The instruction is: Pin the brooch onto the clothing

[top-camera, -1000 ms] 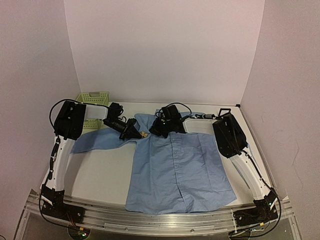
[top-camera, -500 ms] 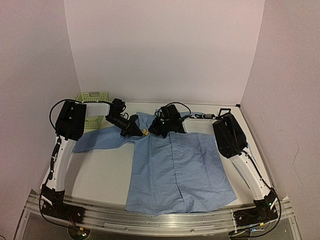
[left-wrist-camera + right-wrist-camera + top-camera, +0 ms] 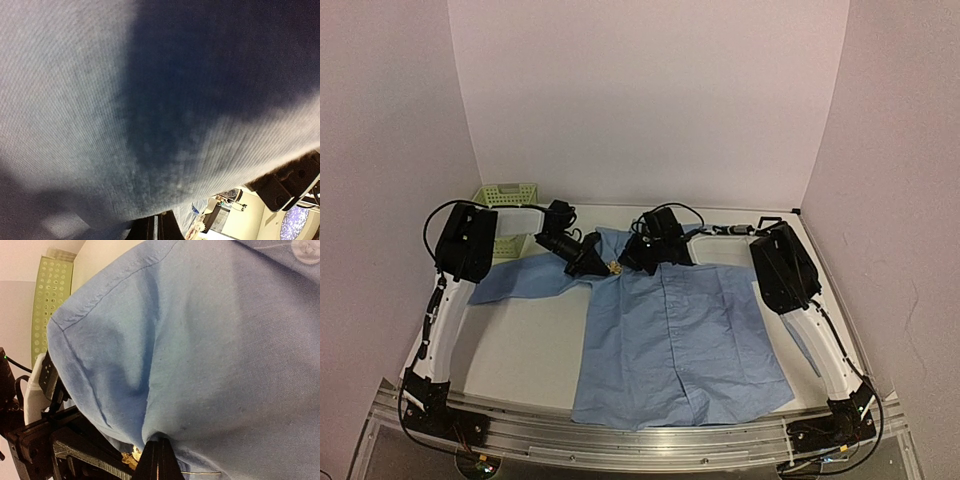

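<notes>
The light blue shirt [image 3: 680, 330] lies flat on the table, collar at the far side. My left gripper [image 3: 603, 263] is at the collar's left side, shut on the tiny golden brooch [image 3: 614, 266]. My right gripper [image 3: 628, 262] faces it from the right, shut on a fold of the shirt. In the right wrist view the fingers [image 3: 158, 460] pinch the shirt [image 3: 210, 340], and the brooch [image 3: 130, 456] shows just left of them under the cloth edge. In the left wrist view shirt cloth [image 3: 150, 100] fills the frame above the closed fingers [image 3: 155, 227]; the brooch is hidden there.
A pale green plastic basket [image 3: 505, 195] stands at the back left, behind the left arm; it also shows in the right wrist view [image 3: 50, 305]. A small black square frame [image 3: 770, 221] sits at the back right. White walls close in the table on three sides.
My left gripper has moved only slightly right with the brooch, still at the collar and close to the right gripper. The right gripper has kept its hold and barely moved.
</notes>
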`<state>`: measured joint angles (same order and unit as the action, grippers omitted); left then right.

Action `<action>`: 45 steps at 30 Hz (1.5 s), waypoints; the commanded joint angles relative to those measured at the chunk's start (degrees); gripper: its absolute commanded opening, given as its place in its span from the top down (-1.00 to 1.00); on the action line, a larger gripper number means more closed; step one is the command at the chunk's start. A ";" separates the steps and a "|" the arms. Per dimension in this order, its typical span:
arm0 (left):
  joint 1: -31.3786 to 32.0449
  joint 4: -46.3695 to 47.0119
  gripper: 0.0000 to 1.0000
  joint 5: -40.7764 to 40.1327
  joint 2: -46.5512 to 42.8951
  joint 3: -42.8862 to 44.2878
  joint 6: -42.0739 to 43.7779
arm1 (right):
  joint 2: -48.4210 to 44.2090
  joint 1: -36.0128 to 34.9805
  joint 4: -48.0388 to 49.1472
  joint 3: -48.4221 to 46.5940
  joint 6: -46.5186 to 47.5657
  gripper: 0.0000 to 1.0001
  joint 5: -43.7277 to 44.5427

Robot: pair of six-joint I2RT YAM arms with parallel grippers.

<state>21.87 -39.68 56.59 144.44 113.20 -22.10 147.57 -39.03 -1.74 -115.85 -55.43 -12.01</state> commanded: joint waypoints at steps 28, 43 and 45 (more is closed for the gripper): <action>-2.53 4.11 1.00 1.98 0.99 -3.94 -0.76 | -7.29 2.40 2.06 7.92 3.98 0.65 -4.55; -2.32 4.04 1.00 0.71 1.31 -3.46 -0.75 | -0.72 3.48 2.01 6.86 3.78 1.00 -8.55; -2.22 3.85 1.00 0.57 1.37 -3.25 -0.77 | -0.15 3.59 2.01 6.82 3.58 1.00 -8.86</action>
<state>19.51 -35.91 57.82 144.51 110.10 -22.52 145.12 -35.58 1.02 -107.83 -51.92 -19.67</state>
